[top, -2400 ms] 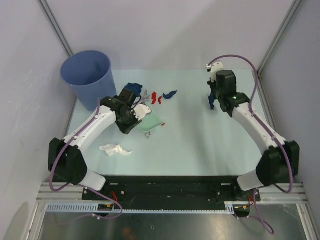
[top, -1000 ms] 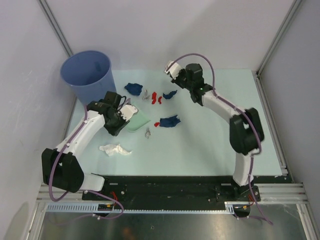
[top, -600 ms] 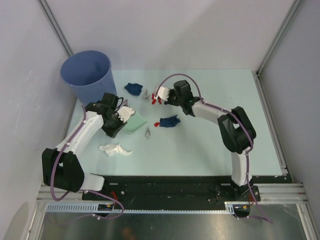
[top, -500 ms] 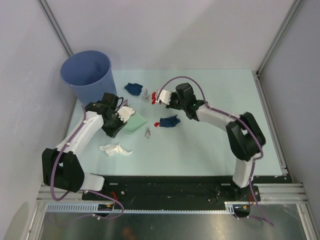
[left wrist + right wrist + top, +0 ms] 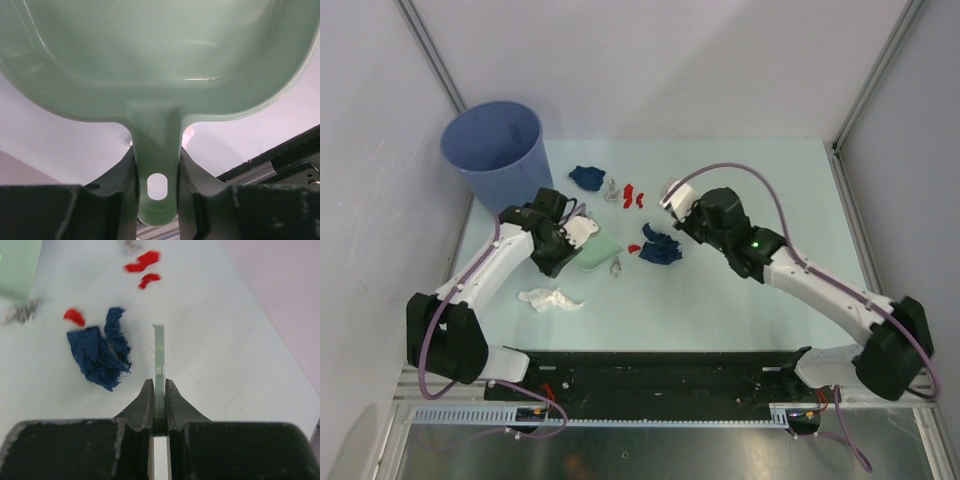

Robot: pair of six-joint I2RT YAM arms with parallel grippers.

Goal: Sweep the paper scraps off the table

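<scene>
While the dustpan point(image 5: 160, 50) is clamped by its handle between the partly parted jaws of the left gripper point(image 5: 156, 161), a thin mint-green brush point(image 5: 159, 350) is pinched in the nearly closed jaws of the right gripper point(image 5: 159, 390). On the table point(image 5: 700, 310), paper scraps point(image 5: 662, 250) are spread around the dustpan: a dark blue wad point(image 5: 97, 357) just right, red bits point(image 5: 144, 262) beyond, a white wad point(image 5: 550, 298) nearer.

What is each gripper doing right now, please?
Left gripper: closed on the mint-green plastic dustpan, by its handle.
Right gripper: closed on the thin mint-green plastic brush.
</scene>
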